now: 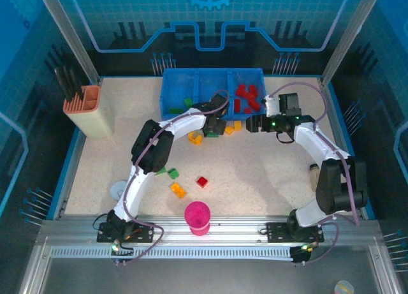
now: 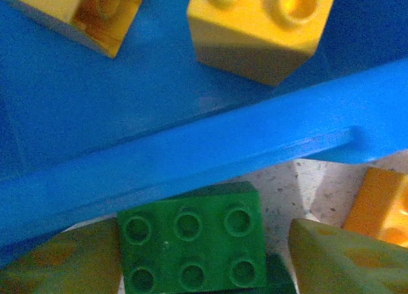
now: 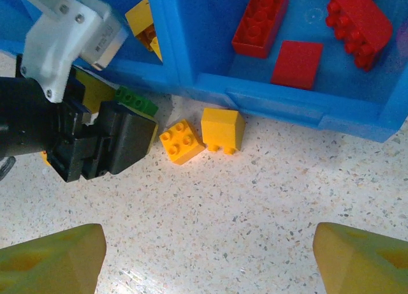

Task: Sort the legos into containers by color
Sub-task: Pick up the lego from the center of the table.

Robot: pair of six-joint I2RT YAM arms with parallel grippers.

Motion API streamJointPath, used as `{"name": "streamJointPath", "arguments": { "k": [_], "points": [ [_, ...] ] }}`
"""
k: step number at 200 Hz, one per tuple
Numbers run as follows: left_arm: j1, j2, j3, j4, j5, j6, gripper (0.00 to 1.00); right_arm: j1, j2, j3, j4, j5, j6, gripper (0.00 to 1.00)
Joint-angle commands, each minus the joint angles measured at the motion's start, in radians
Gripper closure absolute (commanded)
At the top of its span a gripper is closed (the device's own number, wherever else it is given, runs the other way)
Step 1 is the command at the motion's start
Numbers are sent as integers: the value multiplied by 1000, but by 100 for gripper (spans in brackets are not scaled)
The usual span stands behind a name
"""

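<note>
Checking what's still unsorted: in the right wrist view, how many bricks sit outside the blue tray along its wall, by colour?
Yellow studded plastic bricks: 2
Green studded plastic brick: 1
Total: 3 in clear sight; an orange sliver behind the left gripper could be one more.

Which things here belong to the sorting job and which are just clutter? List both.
Job: blue tray, red bricks in its right compartment, green brick at the tray's wall, yellow bricks on the table, loose red brick.
Clutter: pink cup, peach tool holder.
</note>
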Motion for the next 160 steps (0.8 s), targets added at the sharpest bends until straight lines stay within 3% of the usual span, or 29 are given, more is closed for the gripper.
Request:
{"name": "streamJointPath", "arguments": {
  "k": [1, 61, 125, 160],
  "points": [
    [-6, 26, 34, -45, -20, -4, 37, -15, 8, -11, 21, -18, 10, 14],
    [-5, -11, -30, -38, -37, -4, 57, -22, 28, -6, 26, -41, 16, 14],
    [-11, -232, -240, -24, -13, -13, 57, -29, 36, -4, 32, -41, 16, 12],
    [-14, -382, -316, -42, -78, 20, 57, -30, 46, 0, 34, -47, 16, 12]
  ]
}}
